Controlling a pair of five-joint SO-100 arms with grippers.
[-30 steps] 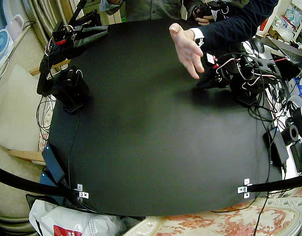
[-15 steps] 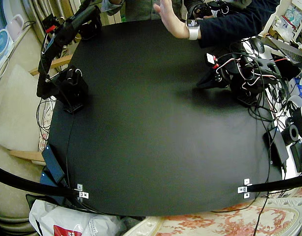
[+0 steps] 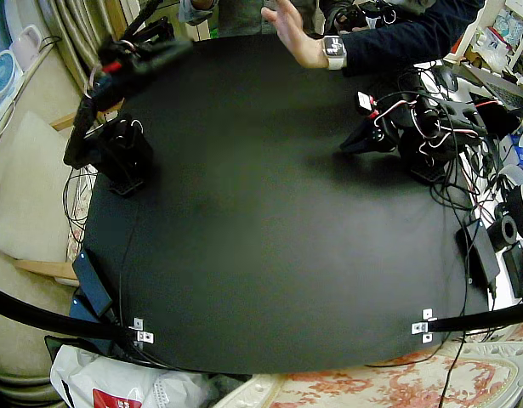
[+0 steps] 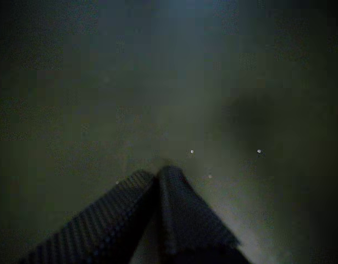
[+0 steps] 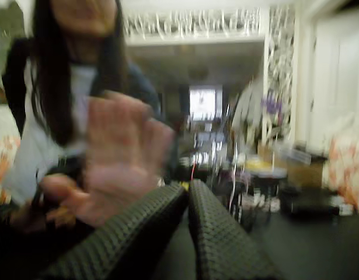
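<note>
i am holding the right tool (image 5: 188, 188), jaws together, raised by the far edge of the table (image 3: 261, 255), seemingly facing a person's hand (image 3: 291, 25); the left tool (image 4: 158, 171), jaws together, is lying low, likely parked.

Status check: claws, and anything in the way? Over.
Both shut, holding nothing. The left claw low by the table, the right claw raised. A person's hand up at the far edge, facing it.

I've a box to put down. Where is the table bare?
The middle and near half of the black table lie bare, from the right arm's base across to the left gripper. Crowded: the cable tangle behind that gripper, and the far edge, where a person's hand and the raised right gripper are.
</note>
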